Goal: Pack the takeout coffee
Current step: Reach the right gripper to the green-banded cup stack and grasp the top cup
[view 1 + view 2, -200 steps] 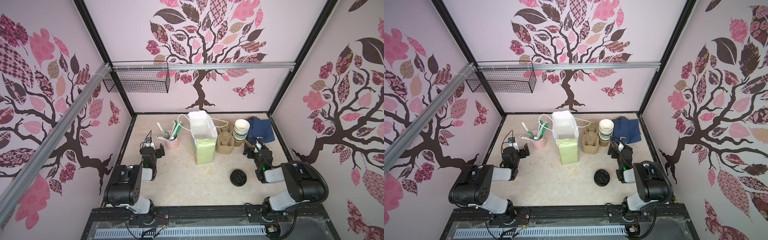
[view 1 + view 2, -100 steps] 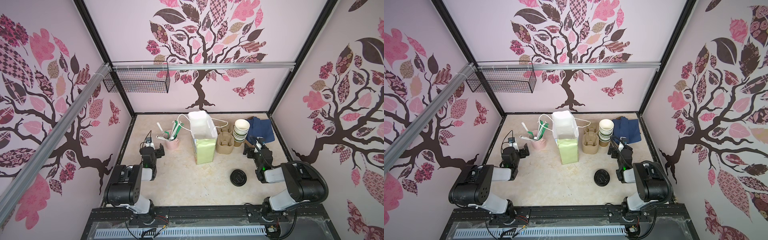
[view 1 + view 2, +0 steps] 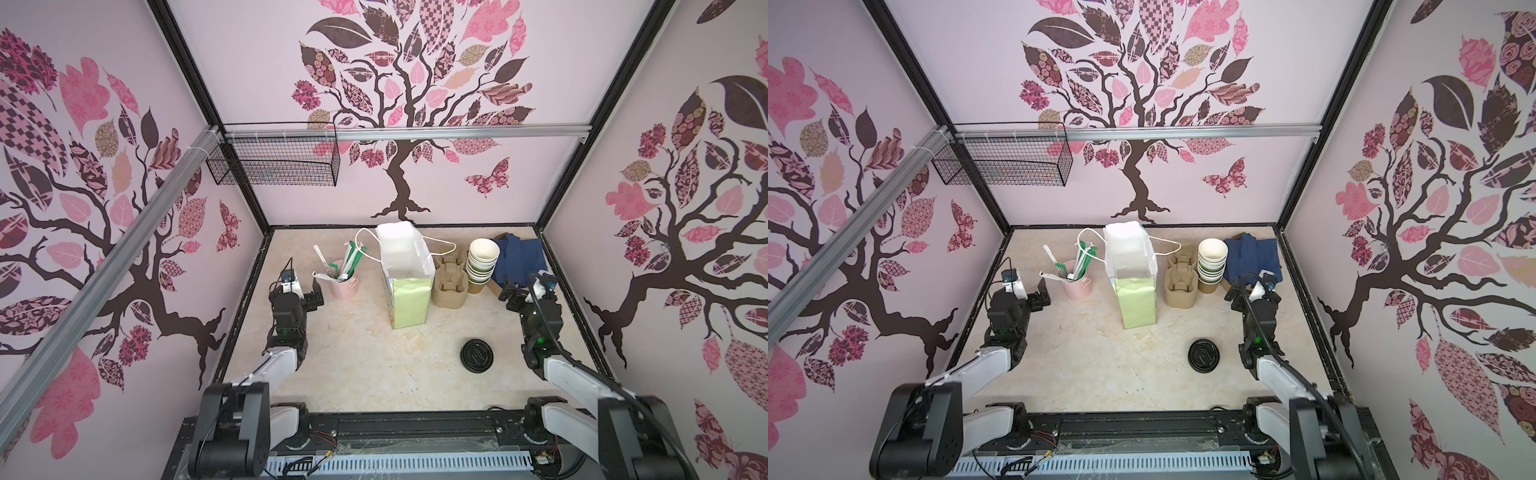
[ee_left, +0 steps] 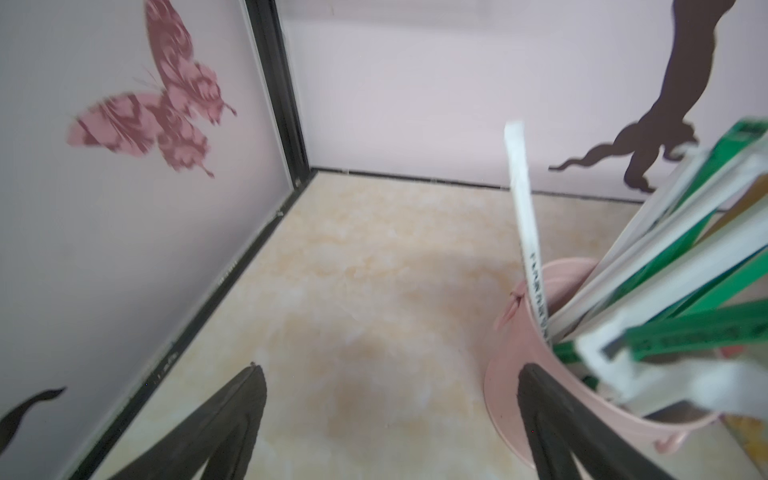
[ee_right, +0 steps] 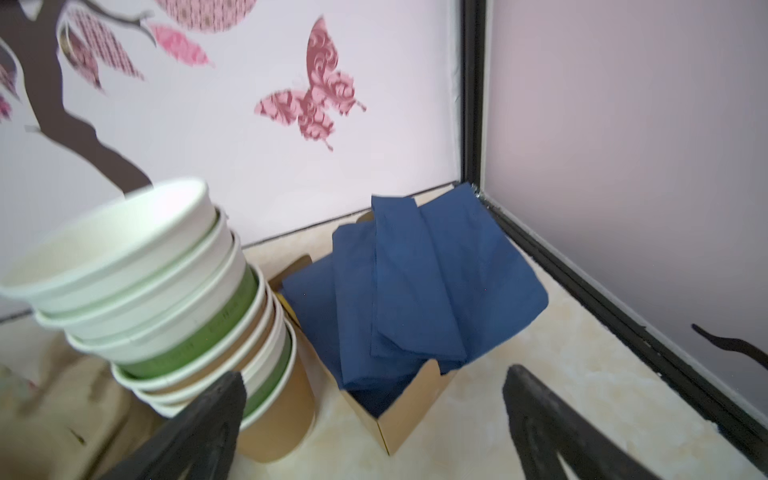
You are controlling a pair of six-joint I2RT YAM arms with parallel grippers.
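Where tree-decal walls (image 3: pixel 457 187) enclose it, the tabletop (image 3: pixel 353 365) is marbled beige.

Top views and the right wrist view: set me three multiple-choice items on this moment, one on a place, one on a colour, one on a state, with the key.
1. The loose round black plastic lid lies:
A. in the wire basket
B. flat on the beige tabletop
C. on the cup stack

2. The folded napkins in the open brown cardboard box are:
A. dark blue
B. red
C. yellow

3. The right gripper is:
A. shut on the lid
B. shut on nothing
C. open and empty

Key:
1 B, both top views show it lying flat on the table.
2 A, the right wrist view shows them dark blue.
3 C, its jaws stand wide apart and grip nothing.
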